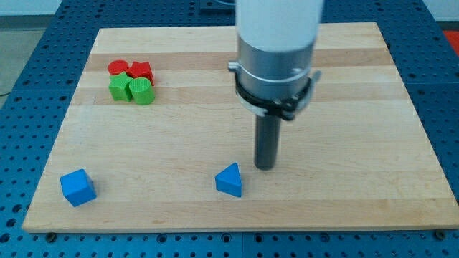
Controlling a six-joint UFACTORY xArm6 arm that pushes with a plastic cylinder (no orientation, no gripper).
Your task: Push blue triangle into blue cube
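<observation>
The blue triangle (229, 180) lies near the board's bottom edge, a little left of centre. The blue cube (77, 188) sits at the bottom left corner area, far to the triangle's left. My tip (265, 167) rests on the board just to the right of and slightly above the triangle, with a small gap between them. The arm's wide grey body hangs above the rod at the view's upper middle.
Two red blocks (130, 69) and two green blocks (132, 89) cluster at the board's upper left. The arm's body hides the upper middle of the wooden board (373, 143). Blue perforated table surrounds the board.
</observation>
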